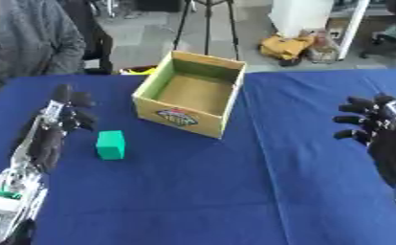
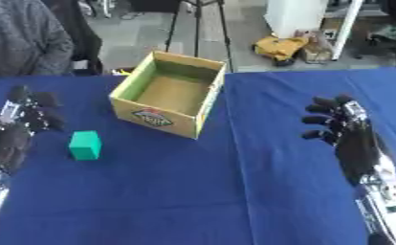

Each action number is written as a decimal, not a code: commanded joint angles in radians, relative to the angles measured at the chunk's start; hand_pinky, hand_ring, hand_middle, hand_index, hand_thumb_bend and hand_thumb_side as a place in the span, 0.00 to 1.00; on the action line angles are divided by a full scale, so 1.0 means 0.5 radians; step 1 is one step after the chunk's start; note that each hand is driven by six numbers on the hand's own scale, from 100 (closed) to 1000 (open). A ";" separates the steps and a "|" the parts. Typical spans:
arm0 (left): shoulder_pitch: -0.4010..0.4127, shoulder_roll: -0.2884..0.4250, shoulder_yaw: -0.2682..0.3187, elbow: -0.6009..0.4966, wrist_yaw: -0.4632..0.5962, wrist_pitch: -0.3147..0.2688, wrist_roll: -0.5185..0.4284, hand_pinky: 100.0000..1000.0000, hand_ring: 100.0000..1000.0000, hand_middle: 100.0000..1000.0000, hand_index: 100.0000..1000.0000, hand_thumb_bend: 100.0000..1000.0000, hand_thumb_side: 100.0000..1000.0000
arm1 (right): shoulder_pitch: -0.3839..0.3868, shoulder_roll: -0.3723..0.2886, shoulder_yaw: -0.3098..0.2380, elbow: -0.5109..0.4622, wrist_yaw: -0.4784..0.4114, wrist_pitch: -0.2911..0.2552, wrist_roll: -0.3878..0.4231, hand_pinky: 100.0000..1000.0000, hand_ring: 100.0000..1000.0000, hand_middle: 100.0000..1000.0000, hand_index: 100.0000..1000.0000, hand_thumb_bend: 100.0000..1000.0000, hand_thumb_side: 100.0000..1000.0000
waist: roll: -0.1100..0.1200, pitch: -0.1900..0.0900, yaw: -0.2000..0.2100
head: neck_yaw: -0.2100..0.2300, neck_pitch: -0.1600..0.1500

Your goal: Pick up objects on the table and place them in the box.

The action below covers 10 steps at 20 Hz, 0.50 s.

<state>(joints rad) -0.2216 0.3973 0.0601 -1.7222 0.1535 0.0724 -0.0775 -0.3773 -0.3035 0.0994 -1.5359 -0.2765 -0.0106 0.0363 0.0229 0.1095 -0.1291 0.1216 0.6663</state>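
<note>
A green block (image 1: 111, 144) is sitting upright on the blue-covered counter (image 1: 235, 191), just off the near left corner of an open cardboard box (image 1: 191, 94) but not touching it. The box is lying slightly askew to the counter's edge, its flaps gone or folded, its brown floor showing bare, with a coloured label on the near wall.

The left robot hand (image 1: 63, 119) is hovering beside the block on its left, a little apart from it, fingers bent and pointing to the right, holding nothing. The right robot hand (image 2: 344, 127) is waiting well off to the right of the box, fingers spread and only slightly bent, also carrying nothing. Nothing is standing between the left robot hand and the block, and the stretch of cloth between block and box is lying flat.

Beyond the far edge of the counter a person in a grey top (image 1: 30, 40) is sitting at the left, not touching anything. Behind the box the dark legs of a tripod (image 1: 205, 24) are rising from a grey floor, and further right a yellow bundle (image 1: 285, 47) is lying on the floor beside a white upright panel (image 1: 306, 16).
</note>
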 commanded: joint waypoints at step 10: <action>-0.292 0.650 -0.404 0.340 -0.383 0.270 -0.368 0.64 0.68 0.70 0.79 0.40 0.36 | -0.019 -0.044 0.016 -0.029 0.008 0.002 0.026 0.51 0.69 0.69 0.82 0.00 1.00 | 0.029 -0.045 -0.034 | 0.035 -0.004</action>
<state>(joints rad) -0.3483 0.6584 -0.1219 -1.5658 -0.0182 0.1976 -0.2427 -0.3763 -0.3044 0.1070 -1.5358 -0.2762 -0.0082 0.0444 0.0370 0.1019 -0.1466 0.1339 0.6665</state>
